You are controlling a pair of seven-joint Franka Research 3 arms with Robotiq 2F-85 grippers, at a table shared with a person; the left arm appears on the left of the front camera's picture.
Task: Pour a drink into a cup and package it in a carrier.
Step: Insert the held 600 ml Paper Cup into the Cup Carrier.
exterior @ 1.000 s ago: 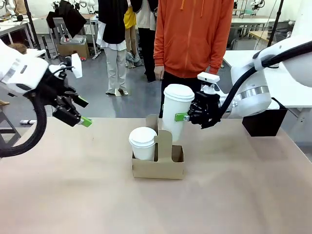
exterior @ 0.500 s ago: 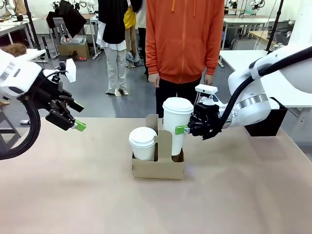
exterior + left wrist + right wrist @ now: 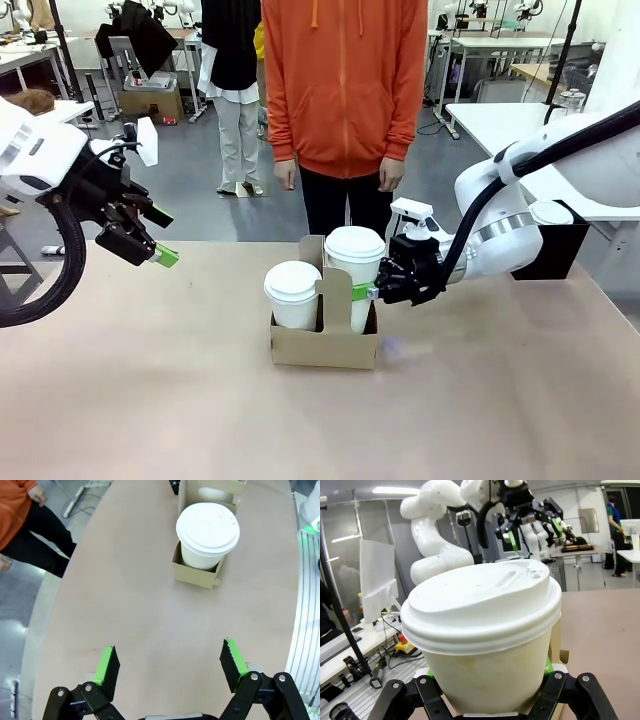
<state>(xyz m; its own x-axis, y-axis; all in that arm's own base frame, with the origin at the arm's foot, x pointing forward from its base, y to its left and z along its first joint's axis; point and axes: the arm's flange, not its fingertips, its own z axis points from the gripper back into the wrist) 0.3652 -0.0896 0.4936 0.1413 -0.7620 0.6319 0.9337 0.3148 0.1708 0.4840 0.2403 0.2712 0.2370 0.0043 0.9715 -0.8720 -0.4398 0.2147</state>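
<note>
Carrier (image 3: 325,340) is the thing everything hangs off here — brown cardboard, sitting mid-table, handle tab sticking straight up between its two pockets. The right gripper (image 3: 372,292) comes at it from the carrier's right side and is pinching the tall lidded cup (image 3: 354,275) around its wall, fingers clamped on it. The cup stands upright, long axis vertical, with its bottom already down inside the carrier's right pocket. I can't tell from the front whether it's fully seated or hanging a touch above the pocket floor. The right wrist view just shows the white lid (image 3: 480,602) up close with the pads hugging the cup below it.

So the relation that matters: the cup is straight above or in its pocket, with the fingers on the side facing away from the handle tab. My guess is that the next bit is letting go and backing off to the right without tipping it.

A second lidded cup (image 3: 293,293) already sits in the carrier's left pocket. The left gripper (image 3: 150,245) hovers well off to the carrier's left, fingers spread wide with nothing between them — the right arm is clearly the nearer one. A person in an orange hoodie (image 3: 345,80) stands behind the carrier at the table's far side, hands down.

Brands or writing: none I can read — the cups, lids and carrier all look plain.
</note>
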